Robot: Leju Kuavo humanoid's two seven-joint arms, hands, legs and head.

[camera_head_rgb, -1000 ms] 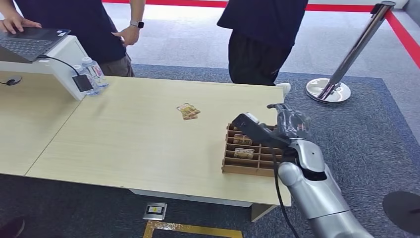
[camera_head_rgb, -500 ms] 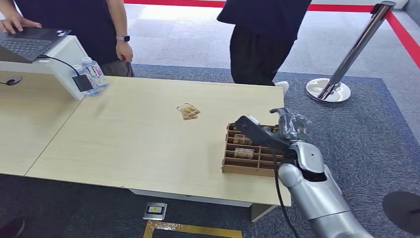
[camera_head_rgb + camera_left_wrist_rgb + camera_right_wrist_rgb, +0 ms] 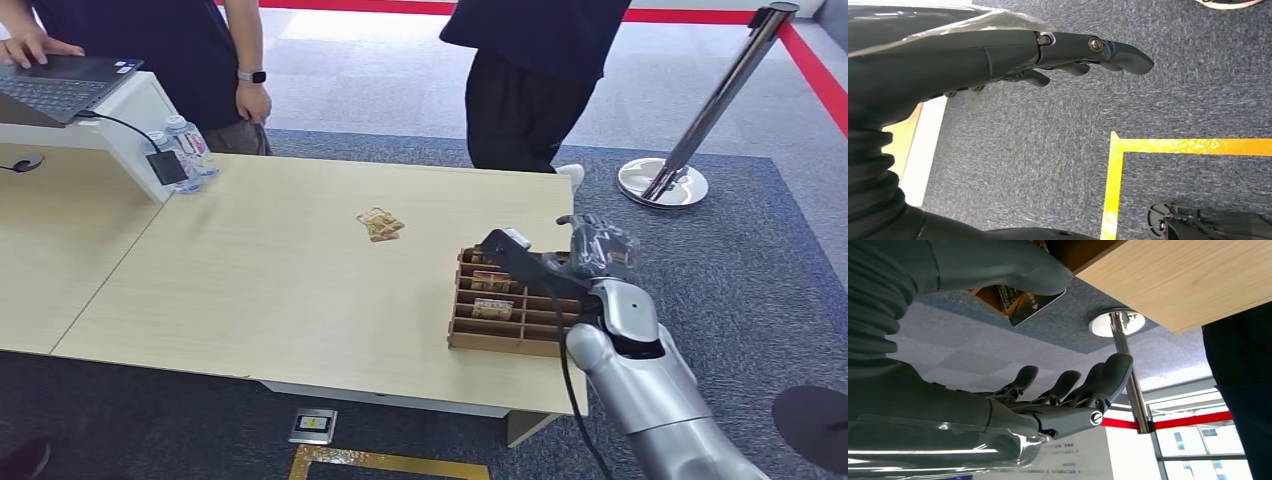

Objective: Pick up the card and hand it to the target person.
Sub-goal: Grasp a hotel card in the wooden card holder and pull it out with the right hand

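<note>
Left hand (image 3: 1068, 52): I'm seeing it hanging over carpet – fingers apart, holding nothing.
Cards (image 3: 380, 224): lying loose mid-table, at ten o'clock from my right hand.
Tray (image 3: 505, 345): cards are sitting in its slots.
Right hand (image 3: 560, 262): I'm hovering above the tray – whether the thumb is pinching the card (image 3: 1030, 302) beside it, I can't tell.

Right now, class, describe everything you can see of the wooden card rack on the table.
The wooden card rack looks like brown wood or board, a low tray split by thin dividers into rows of small slots. It sits flat near the right front corner of the light wooden table. A few slots hold patterned cards; most look empty. The right hand hovers over its far right edge; contact cannot be judged.
</note>
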